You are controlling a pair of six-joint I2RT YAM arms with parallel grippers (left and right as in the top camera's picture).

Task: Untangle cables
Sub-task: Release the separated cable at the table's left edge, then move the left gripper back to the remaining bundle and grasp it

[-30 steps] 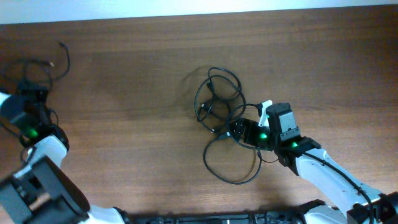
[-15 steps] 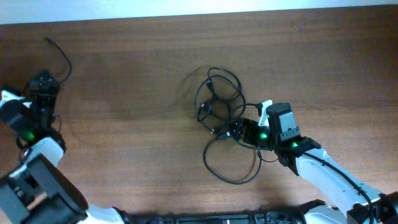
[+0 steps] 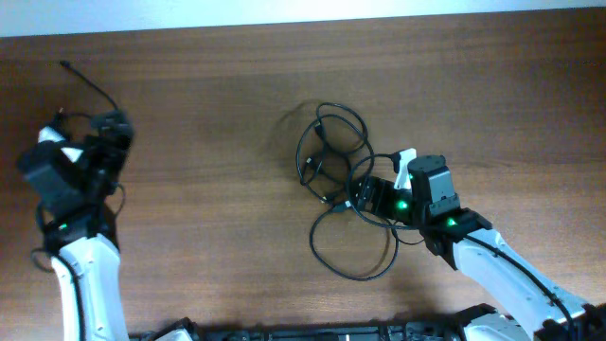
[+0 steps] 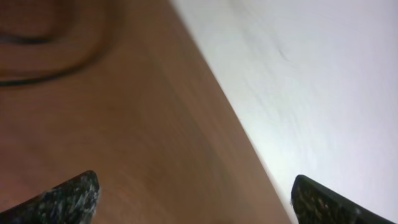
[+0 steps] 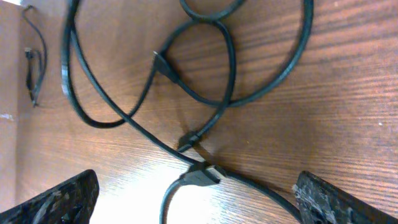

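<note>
**At mid-table, the cables are lying under spread right fingers**

Near the centre of the wooden table, the cables are resting in one loose knot. Several black loops are crossing each other, and a wider loop is trailing toward the near edge. The right gripper is hovering at the knot's lower right side. In the right wrist view its two fingertips are standing far apart at the picture's lower corners, pinching nothing. Crossed strands and a small plug end are showing on the wood between them.

At the far left, a separate thin cord is curving across the table away from the knot. The left gripper is sitting just below it. In the left wrist view its fingers are spread wide and holding nothing. A blurred dark strand is showing at the upper left of that view. Beyond the table's edge a white surface is filling the rest.
</note>
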